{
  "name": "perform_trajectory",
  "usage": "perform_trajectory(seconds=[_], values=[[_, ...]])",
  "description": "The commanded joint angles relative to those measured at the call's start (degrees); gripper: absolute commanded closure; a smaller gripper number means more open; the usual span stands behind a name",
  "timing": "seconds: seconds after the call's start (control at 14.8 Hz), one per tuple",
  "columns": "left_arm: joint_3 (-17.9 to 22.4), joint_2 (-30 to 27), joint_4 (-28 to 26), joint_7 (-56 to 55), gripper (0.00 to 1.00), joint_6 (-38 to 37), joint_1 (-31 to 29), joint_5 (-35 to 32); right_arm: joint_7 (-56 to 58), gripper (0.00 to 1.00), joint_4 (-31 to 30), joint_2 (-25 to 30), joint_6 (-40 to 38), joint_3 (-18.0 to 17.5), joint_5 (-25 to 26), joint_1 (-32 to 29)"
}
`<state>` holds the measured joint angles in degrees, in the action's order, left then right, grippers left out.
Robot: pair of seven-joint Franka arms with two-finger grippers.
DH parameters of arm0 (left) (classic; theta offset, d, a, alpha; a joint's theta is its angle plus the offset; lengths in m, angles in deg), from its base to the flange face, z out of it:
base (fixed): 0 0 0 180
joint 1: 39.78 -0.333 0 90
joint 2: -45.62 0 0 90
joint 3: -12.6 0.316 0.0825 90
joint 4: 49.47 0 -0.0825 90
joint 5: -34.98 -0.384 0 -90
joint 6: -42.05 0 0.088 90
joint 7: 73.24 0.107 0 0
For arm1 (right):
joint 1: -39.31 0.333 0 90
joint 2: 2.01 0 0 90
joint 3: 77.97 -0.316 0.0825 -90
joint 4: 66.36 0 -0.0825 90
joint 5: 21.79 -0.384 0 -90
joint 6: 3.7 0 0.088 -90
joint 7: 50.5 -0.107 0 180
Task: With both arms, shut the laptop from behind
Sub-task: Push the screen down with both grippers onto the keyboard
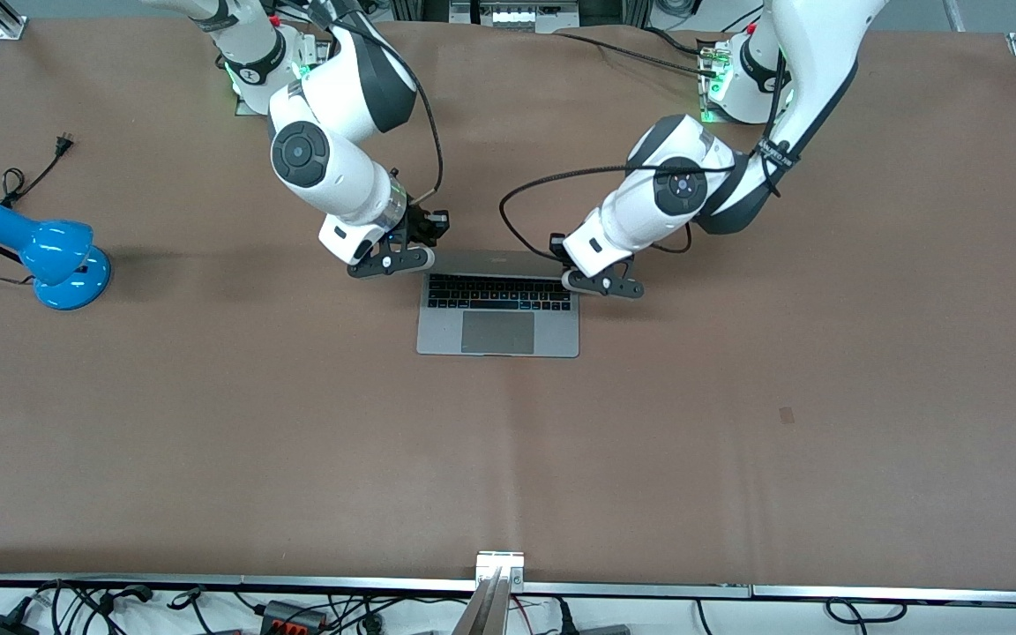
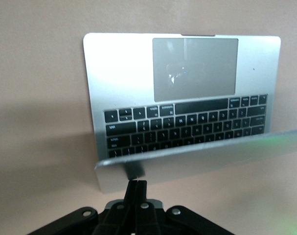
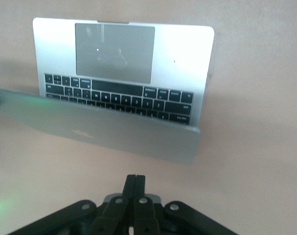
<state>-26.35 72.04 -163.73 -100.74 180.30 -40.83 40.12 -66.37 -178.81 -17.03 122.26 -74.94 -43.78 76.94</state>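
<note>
Two arms: both black grippers sit at the back of the lid, one near each top corner.
Laptop: slim silver-grey metal laptop point(image 1: 498, 304) lies open in the middle of the brown tabletop point(image 1: 737, 441), lid tipped partly forward over the black keys.
Left gripper point(image 2: 136, 183): fingers pressed together, holding nothing, tips at the lid's back.
Right gripper point(image 3: 135, 178): fingers together too, holding nothing, just short of the lid.
How it handles: probably stiff, smooth and a bit slippery; the screen could break, so push gently and evenly on the lid's top edge.
Room: lots of bare tabletop around; blue desk lamp point(image 1: 49, 256) stands well apart.
</note>
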Motion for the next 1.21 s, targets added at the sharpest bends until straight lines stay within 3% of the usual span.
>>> perform_trajectory(seconds=[0.0,0.88,1.15], values=[[0.9,4.2,3.7,-1.4,1.00,0.1,0.7,-4.1,-0.7,1.00,3.6,-3.2,0.2,-0.2,0.7,-0.5],[2.2,13.7,9.1,-7.0,1.00,1.4,1.9,-16.3,-3.2,1.00,11.4,-17.1,5.2,1.0,4.2,-0.4],[4.6,14.3,9.2,-7.2,1.00,2.6,3.6,-17.4,-4.0,1.00,14.2,-21.0,5.3,1.3,6.5,-0.4]])
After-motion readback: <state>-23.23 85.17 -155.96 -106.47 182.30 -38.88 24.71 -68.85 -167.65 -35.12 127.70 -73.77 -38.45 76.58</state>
